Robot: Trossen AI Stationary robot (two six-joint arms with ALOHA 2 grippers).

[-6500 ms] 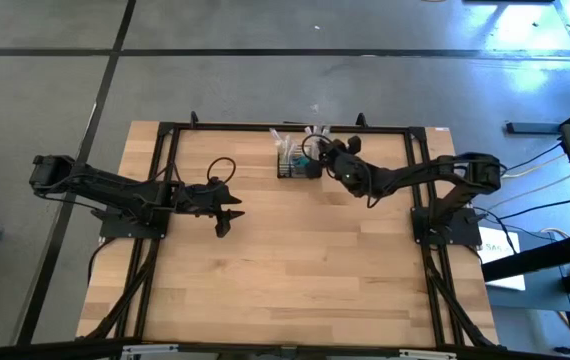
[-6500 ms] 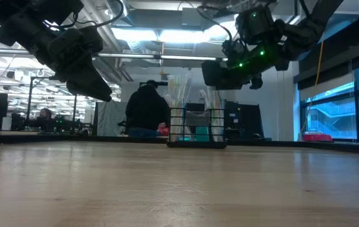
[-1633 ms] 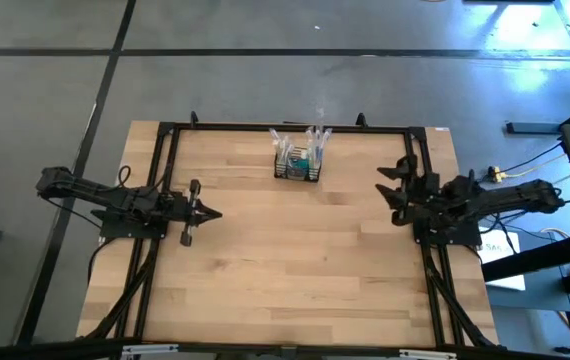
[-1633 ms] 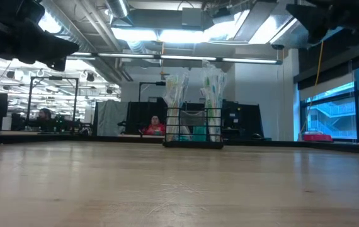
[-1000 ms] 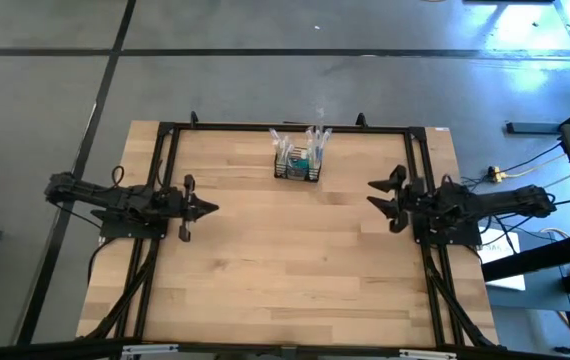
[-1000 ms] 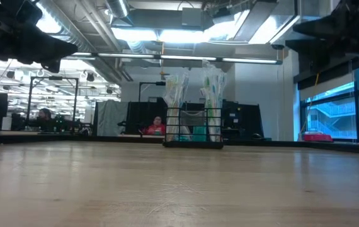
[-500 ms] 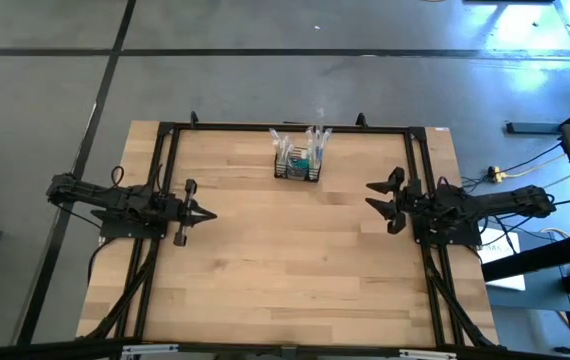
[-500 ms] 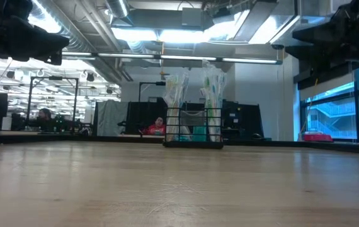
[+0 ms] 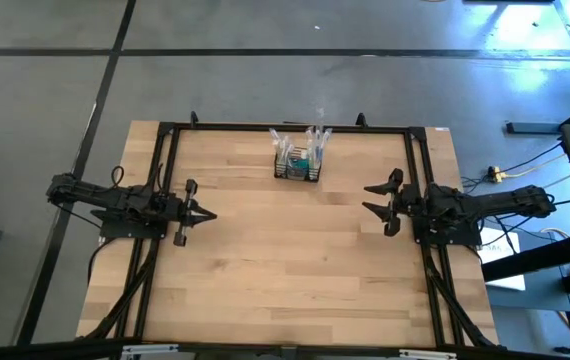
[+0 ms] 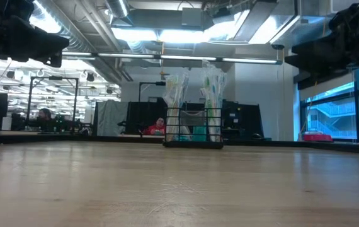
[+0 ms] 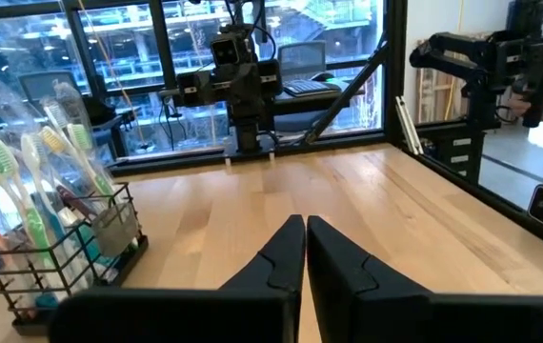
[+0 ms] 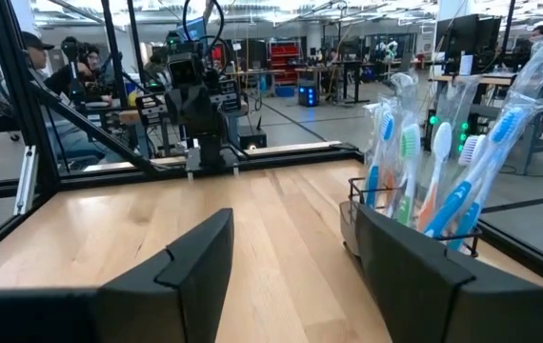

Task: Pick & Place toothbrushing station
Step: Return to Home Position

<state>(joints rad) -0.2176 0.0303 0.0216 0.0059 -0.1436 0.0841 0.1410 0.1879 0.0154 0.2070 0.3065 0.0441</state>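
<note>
From above, the left claw [image 9: 208,213] lies folded back by the surface's [image 9: 285,270] left edge, fingers pressed together and pointing inward. The right claw [image 9: 370,198] mirrors it by the right edge, fingers spread apart. A few seconds ago the right one was over at the caddy [image 9: 298,165]; now both sit well away from it. From surface level, the black wire caddy stands upright at the middle of the far edge, toothbrushes [image 10: 214,85] poking above its rim. The left wrist view shows its fingers meeting, the right wrist view a wide gap.

Bright overhead light, low view backlit, sharp
</note>
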